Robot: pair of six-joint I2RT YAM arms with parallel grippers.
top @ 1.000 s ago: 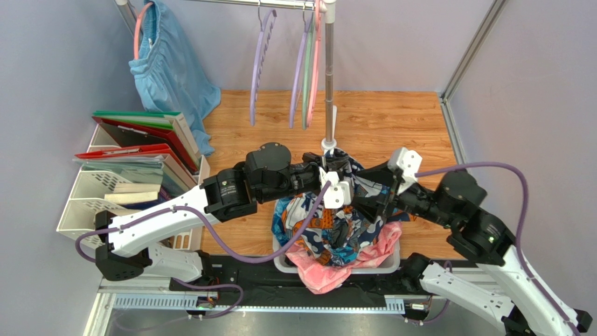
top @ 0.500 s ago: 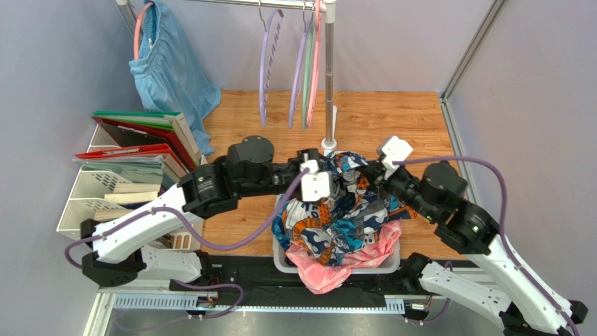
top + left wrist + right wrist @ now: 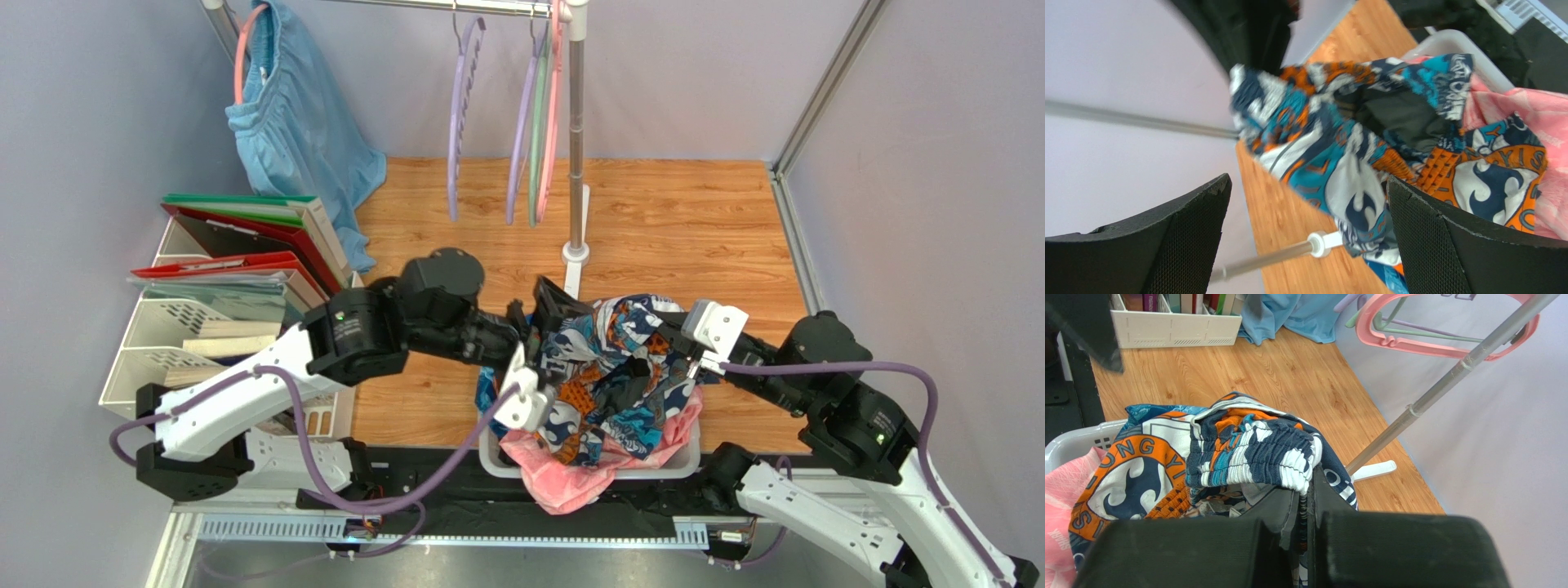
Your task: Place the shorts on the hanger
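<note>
While the right pincer (image 3: 1306,499) was clamped on the elastic waistband of the shorts (image 3: 613,368), heaped over the basket (image 3: 488,461), and the left pincer (image 3: 1309,190) stood apart and empty beside them, a second waistband hold seemed advisable before approaching the hanger (image 3: 456,123) on the rail (image 3: 393,4).

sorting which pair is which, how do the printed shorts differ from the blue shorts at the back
The printed shorts carry an orange, teal, navy and white pattern; the blue shorts are plain light blue. The printed shorts lie bunched over the basket; the blue shorts hang from a pink hanger. The right gripper is shut on the printed shorts' waistband; no gripper touches the blue shorts. Both are soft, floppy fabric.
</note>
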